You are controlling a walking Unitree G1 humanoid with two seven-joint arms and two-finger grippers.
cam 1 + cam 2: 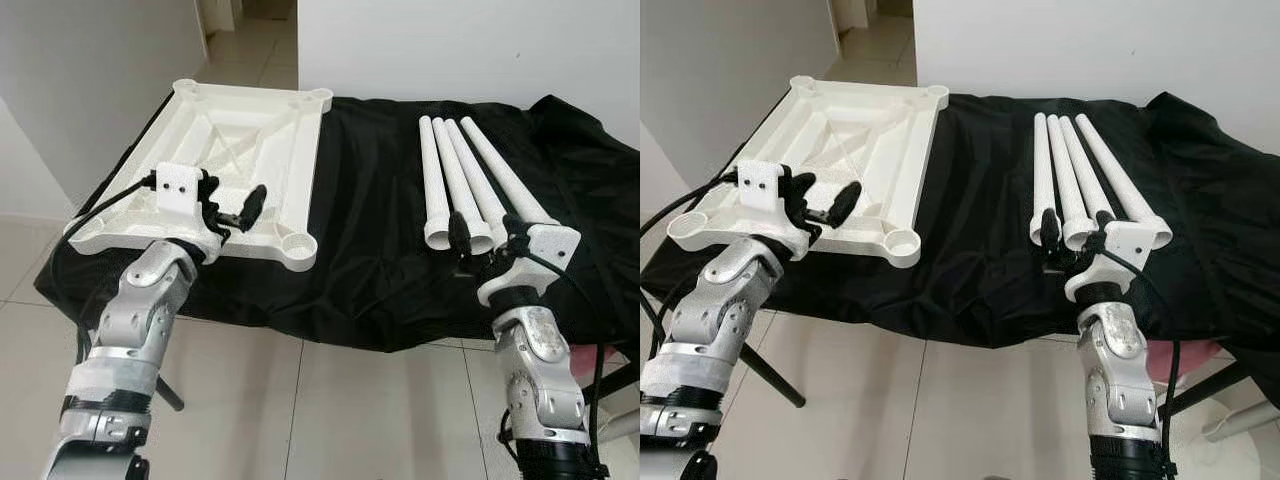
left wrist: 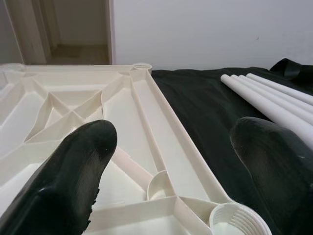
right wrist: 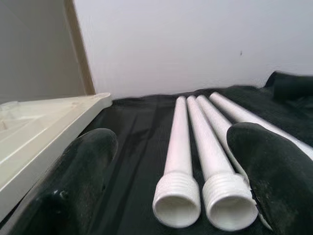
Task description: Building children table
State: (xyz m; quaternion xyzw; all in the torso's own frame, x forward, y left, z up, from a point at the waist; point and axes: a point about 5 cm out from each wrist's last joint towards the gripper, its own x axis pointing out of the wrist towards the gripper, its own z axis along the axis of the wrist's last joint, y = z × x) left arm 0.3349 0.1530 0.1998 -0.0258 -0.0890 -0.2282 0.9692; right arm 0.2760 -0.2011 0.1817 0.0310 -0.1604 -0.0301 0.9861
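Left eye view is showing the tabletop (image 1: 250, 140) lying upside down, ribs up, at ten o'clock on a black cloth (image 1: 370, 200); a threaded socket (image 1: 298, 243) is sitting at its near corner. Four legs (image 1: 465, 180) are lying side by side at two o'clock, well apart from the tabletop, threaded ends facing the robot. The left gripper (image 1: 238, 212) is hovering over the tabletop's near edge, fingers spread wide and holding nothing. The right gripper (image 1: 480, 240) is hanging at the legs' near ends, fingers wide, straddling two threaded ends (image 3: 203, 200) without gripping them.
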